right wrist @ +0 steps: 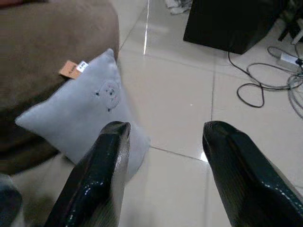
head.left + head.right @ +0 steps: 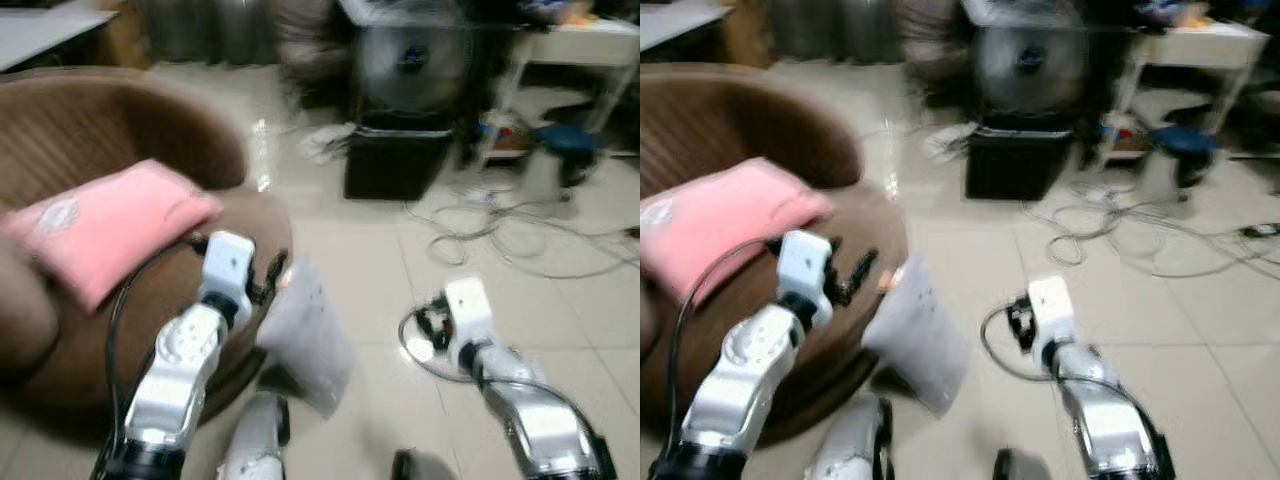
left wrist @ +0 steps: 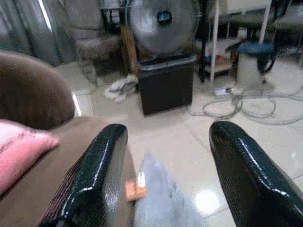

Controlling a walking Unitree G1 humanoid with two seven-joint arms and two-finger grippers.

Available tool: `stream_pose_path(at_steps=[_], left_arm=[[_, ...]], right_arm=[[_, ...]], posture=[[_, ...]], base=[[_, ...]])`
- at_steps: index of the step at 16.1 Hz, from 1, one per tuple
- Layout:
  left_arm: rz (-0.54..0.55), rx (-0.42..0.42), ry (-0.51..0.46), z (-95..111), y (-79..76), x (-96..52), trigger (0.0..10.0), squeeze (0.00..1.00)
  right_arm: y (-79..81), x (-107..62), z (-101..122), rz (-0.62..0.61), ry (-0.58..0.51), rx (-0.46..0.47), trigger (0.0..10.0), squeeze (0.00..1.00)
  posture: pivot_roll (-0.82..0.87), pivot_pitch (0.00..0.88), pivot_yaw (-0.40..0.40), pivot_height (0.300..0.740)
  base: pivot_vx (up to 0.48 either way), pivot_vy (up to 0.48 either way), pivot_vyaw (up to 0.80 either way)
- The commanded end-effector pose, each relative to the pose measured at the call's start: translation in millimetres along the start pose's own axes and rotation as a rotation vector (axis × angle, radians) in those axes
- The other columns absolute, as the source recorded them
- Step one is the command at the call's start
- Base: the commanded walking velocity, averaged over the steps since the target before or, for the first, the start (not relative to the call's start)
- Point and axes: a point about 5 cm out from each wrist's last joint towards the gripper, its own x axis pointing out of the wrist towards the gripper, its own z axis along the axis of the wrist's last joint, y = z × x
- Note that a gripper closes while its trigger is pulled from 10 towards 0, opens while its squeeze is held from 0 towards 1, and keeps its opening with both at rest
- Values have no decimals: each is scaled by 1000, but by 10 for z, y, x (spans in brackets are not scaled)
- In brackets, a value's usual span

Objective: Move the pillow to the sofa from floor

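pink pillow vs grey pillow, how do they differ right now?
Colour: the pink pillow is pink, the grey pillow pale grey with an orange tag.
Place: the pink pillow lies on the brown sofa seat; the grey pillow is on the floor.
Pose: the pink pillow lies flat; the grey pillow stands tilted, leaning against the sofa's side.
Shared: both are soft, and neither is gripped.
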Motion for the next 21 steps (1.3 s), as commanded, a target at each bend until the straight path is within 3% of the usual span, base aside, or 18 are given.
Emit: stream_pose_path(at_steps=[1,18,21], left_arm=[[-2,11,-3,34,35,14,10000,0],[-1,11,0,35,39,17,10000,0],[5,18,12,20,35,27,10000,0]], right_arm=[[28,4,-5,4,1,3,10000,0],[26,28,53,19,-48,-3,10000,0],[10,25,36,14,-40,-4,10000,0]], posture=[[14,0,25,639],[15,0,23,639],[12,0,24,639]], base=[[330,0,0],[332,0,0],[0,0,0]])
